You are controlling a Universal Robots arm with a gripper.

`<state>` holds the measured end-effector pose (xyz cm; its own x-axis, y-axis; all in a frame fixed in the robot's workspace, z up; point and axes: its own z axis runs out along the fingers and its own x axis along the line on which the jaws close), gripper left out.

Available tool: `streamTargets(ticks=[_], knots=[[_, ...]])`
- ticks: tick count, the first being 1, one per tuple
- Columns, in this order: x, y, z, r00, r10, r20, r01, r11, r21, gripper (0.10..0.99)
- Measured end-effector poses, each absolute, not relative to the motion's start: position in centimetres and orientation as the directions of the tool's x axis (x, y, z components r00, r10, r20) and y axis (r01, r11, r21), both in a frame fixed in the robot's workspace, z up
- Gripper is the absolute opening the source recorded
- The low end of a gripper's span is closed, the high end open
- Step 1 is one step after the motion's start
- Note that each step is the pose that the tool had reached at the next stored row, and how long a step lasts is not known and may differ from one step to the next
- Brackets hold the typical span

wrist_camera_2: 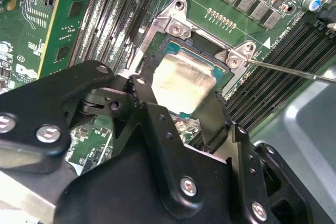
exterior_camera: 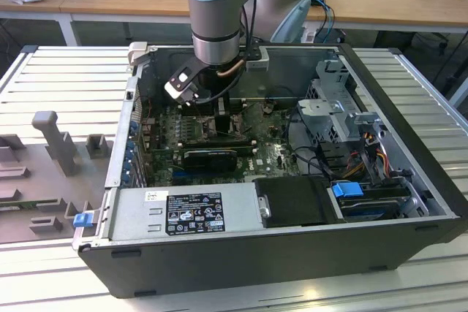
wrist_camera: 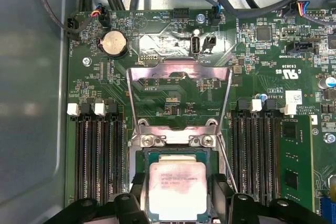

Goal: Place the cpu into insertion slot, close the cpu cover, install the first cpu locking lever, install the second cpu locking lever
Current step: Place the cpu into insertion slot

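I am the gripper (wrist_camera: pixel 180 198) on the arm (exterior_camera: pixel 216 20), and I am reaching down inside the open computer case (exterior_camera: pixel 292 253).

The cpu (wrist_camera: pixel 177 190) is right between my two black fingers (wrist_camera_2: pixel 143 95). One finger is on one side of it and one is on the other side. They are only as far apart as the chip is wide. They look like they touch its edges, so I think I am holding it.

The cpu is right over the insertion slot (wrist_camera: pixel 176 154) on the green motherboard (wrist_camera: pixel 262 56). It is down in the slot's frame or just above it. I cannot tell if it sits all the way down. The chip is square, and its sides look lined up with the sides of the slot.

The cpu is flat and pale silver. Its face is a bit dull and smudged.

The cpu cover (wrist_camera: pixel 178 72) is open. It stands up from its hinge, on the side of the slot toward the round battery (wrist_camera: pixel 114 43). I can see the board through its square window. A thin locking lever (wrist_camera_2: pixel 294 72) sticks out beside the slot.
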<state>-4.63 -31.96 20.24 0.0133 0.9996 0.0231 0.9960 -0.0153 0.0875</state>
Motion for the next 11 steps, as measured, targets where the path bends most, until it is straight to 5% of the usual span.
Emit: streamTargets(ticks=[11], knots=[[-4.63, -31.96, 20.97, 0.014, 1.000, 0.024, 0.996, -0.016, 0.088, 0.588]])
